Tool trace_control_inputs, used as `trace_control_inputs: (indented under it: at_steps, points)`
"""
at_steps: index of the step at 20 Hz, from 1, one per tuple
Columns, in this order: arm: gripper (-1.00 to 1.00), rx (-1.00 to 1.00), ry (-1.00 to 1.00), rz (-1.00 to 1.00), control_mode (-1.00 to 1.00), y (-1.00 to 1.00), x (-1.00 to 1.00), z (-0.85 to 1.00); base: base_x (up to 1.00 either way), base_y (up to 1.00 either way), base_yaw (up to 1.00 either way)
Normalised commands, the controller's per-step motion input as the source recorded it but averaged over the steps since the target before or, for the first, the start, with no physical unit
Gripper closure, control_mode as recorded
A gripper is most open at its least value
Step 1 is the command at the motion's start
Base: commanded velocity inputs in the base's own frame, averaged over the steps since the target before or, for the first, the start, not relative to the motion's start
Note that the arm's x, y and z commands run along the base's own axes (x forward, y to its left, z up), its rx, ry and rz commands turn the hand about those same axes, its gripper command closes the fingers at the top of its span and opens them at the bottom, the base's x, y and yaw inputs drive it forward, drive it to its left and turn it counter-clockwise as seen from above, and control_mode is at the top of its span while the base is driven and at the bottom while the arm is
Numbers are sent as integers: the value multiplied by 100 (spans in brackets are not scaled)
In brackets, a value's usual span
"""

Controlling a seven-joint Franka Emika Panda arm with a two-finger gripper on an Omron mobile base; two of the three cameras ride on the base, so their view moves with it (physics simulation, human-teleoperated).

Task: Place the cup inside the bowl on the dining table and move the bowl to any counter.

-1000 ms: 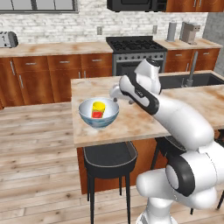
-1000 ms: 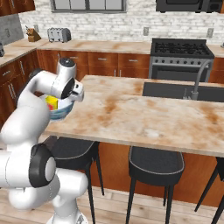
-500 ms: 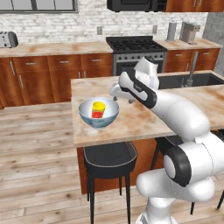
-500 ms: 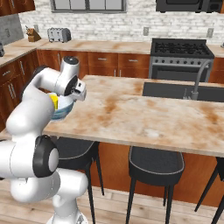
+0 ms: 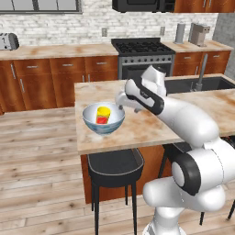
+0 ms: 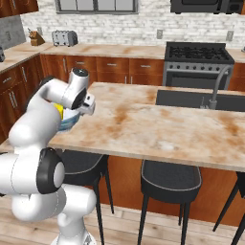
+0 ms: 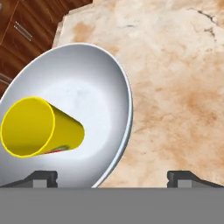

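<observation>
The large bowl (image 5: pixel 103 120) stands near the left end of the dining table (image 5: pixel 142 131). The yellow cup (image 5: pixel 103 114) with its red patch rests inside it. In the hand view the cup (image 7: pixel 41 127) lies tilted against the white inside of the bowl (image 7: pixel 94 78). My gripper (image 5: pixel 120 99) hangs open just right of the bowl, at its rim. One fingertip (image 7: pixel 43 177) is over the bowl's inside and the other is over the bare table (image 7: pixel 175 87). From the right, my hand (image 6: pixel 87 103) hides most of the bowl (image 6: pixel 70 120).
The counter (image 5: pixel 55 50) with wood drawers runs along the back wall, with a toaster (image 5: pixel 8 41) at its left and a stove (image 5: pixel 142 48) at its right. A sink with a faucet (image 5: pixel 199 73) is set in the table's right part. Black stools (image 5: pixel 114 167) stand below the table's front edge.
My hand has come down slightly toward the bowl's rim. The jaws stay open. The bowl and cup have not moved.
</observation>
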Motion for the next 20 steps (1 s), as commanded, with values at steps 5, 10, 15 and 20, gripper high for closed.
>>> trace_control_inputs:
  at_steps: [5,10,15,20]
  points:
    - [-100,3,0,0,-100,0,0,-23,0,0,0]
    - [-100,1,3,0,-100,0,0,-20,0,0,0]
    - [-100,0,5,0,-100,0,5,-12,0,0,0]
    - [-100,0,8,0,-100,0,30,0,0,0,0]
